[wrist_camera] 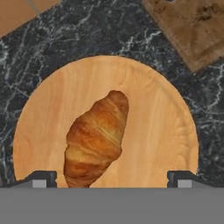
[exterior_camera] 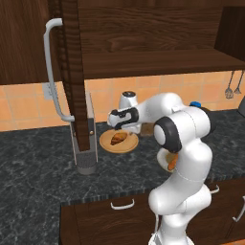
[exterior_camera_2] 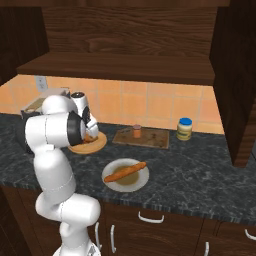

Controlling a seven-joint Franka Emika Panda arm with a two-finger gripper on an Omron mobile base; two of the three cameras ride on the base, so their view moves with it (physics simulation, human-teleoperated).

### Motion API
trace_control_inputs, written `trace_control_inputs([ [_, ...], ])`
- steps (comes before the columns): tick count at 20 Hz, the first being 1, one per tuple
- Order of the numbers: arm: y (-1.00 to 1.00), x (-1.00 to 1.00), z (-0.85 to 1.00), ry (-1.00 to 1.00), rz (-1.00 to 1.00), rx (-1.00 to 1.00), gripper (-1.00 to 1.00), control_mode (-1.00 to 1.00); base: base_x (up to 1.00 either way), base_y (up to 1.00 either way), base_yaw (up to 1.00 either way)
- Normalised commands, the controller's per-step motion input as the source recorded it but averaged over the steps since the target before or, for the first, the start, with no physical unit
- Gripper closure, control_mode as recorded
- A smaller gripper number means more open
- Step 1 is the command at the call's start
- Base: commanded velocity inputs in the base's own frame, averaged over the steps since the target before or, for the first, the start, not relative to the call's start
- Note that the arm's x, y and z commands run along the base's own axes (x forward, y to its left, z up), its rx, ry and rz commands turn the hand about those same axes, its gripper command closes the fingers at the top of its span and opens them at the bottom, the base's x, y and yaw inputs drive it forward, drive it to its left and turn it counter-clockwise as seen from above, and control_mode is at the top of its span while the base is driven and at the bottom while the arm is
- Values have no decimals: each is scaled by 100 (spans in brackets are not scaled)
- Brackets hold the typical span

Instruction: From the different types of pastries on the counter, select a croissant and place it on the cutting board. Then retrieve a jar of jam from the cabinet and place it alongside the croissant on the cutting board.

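The claw hung released, jaws spread wide, right above the croissant, holding nothing. In the hand view the croissant lay on the round wooden plate, its lower end between the two fingertips, nearer the one at 8 o'clock. The cutting board rested on the dark bench at 3 o'clock from the plate, with the small orange jar standing on it. A stick-shaped bread lay on a pale dish toward 6 o'clock.
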Motion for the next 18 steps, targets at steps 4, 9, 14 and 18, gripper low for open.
trace_control_inputs([
  [4, 0, 0, -24, -1, -2, 0, -100, -100, 0, 0, 0],
  [9, 16, 5, -32, -15, -9, -1, -100, -100, 0, 0, 0],
  [14, 17, 43, -2, -5, -13, -3, -100, -100, 0, 0, 0],
  [18, 0, -14, -22, 0, 0, 0, -100, -100, 0, 0, 0],
])
